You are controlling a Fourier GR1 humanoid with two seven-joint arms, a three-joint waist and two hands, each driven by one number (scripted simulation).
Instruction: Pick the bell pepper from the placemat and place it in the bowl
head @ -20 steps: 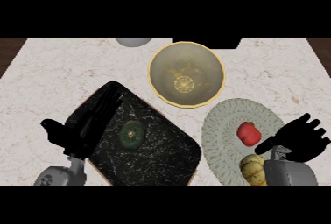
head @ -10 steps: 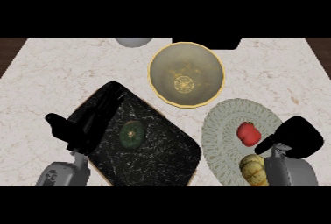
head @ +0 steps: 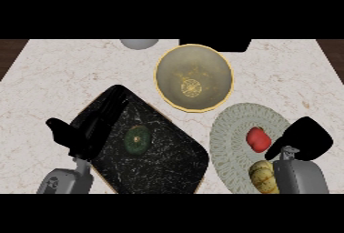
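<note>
A green squash sits stem-up near the middle of the black marbled board [head: 168, 168]. Beyond the board's far side stands the gold-rimmed bowl [head: 193, 59], with nothing but its own pattern inside. My left hand [head: 66, 133] rests open at the board's left edge, a short way left of the squash and holding nothing. My right hand [head: 306, 139] hovers at the right rim of the placemat, open with its fingers held close together. It is close to the red bell pepper.
The grey-green patterned placemat [head: 232, 136] lies right of the black board and carries the red bell pepper and a yellowish ribbed fruit [head: 263, 176]. A grey round object [head: 139, 43] and a black item [head: 215, 44] sit at the counter's far edge.
The right hand's fingers, spread a second ago, have drawn together, and the hand has edged left over the placemat's rim. The left hand has shifted slightly toward the black board.
</note>
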